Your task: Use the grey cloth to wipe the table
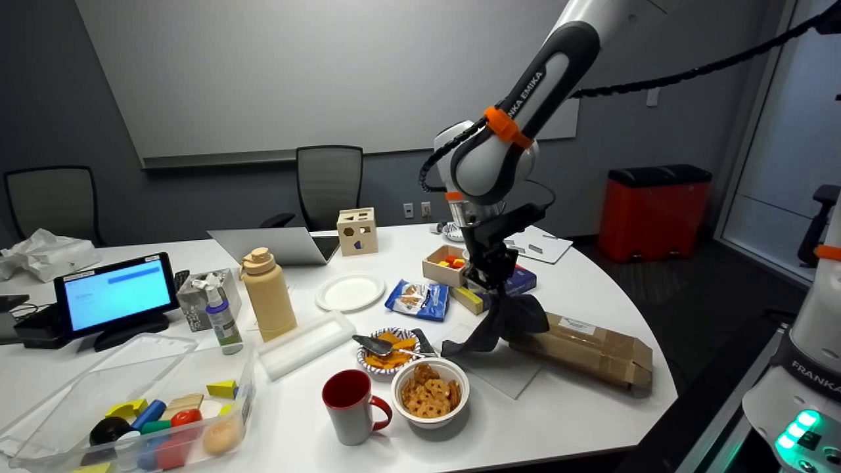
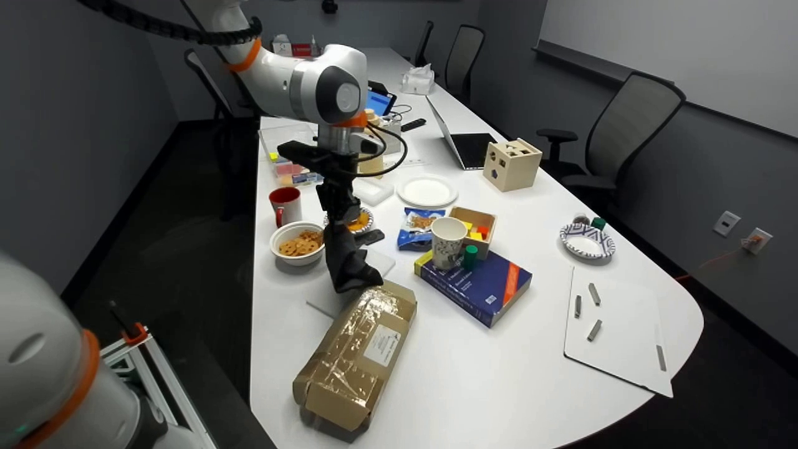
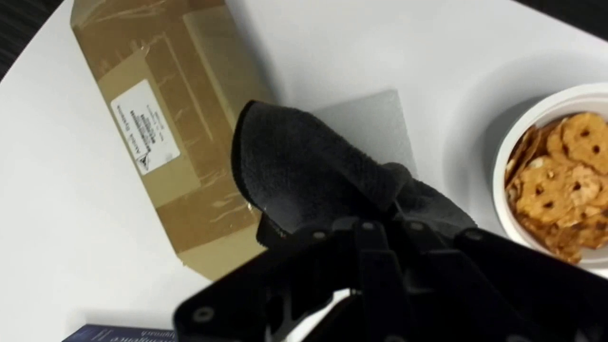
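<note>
The dark grey cloth (image 1: 506, 323) hangs bunched from my gripper (image 1: 494, 289) over the white table (image 1: 565, 420). In an exterior view the cloth (image 2: 349, 265) drapes down beside the near end of the cardboard box, above a thin grey sheet (image 1: 516, 369) lying on the table. In the wrist view the cloth (image 3: 304, 161) spreads from the fingertips (image 3: 389, 228) and overlaps the box edge and the grey sheet (image 3: 380, 126). The fingers are closed around the gathered cloth. Whether its lower edge touches the table, sheet or box, I cannot tell.
The cardboard box (image 2: 355, 355) lies on one side of the cloth, a white cracker bowl (image 1: 430, 422) on the other. A red-and-white mug (image 1: 351, 410), patterned chip bowl (image 1: 384, 372), snack bag (image 1: 420, 301) and blue book (image 2: 474, 290) with a paper cup (image 2: 447, 243) stand nearby.
</note>
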### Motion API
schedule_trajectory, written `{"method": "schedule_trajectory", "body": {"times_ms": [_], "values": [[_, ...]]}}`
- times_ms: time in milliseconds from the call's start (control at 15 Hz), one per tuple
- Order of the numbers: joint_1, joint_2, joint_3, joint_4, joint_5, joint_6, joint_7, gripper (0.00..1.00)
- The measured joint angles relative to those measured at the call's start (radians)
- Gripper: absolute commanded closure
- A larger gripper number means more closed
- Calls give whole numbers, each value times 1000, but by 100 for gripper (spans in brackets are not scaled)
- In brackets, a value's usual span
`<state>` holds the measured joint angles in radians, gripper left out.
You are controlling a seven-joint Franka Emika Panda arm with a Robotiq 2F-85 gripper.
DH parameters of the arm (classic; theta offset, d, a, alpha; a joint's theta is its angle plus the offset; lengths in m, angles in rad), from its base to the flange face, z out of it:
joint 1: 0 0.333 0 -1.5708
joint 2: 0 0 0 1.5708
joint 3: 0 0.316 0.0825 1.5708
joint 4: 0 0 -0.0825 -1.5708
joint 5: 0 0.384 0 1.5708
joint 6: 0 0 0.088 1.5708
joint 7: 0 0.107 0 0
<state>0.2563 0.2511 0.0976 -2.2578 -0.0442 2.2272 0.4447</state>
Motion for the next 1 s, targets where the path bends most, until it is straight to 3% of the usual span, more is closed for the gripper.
{"method": "schedule_trajectory", "body": {"times_ms": [333,733,1000], "values": [[-25,29,23,-48,96,0,-103,96],[-34,40,26,-48,100,5,-117,99],[-9,125,46,-51,100,49,-110,99]]}}
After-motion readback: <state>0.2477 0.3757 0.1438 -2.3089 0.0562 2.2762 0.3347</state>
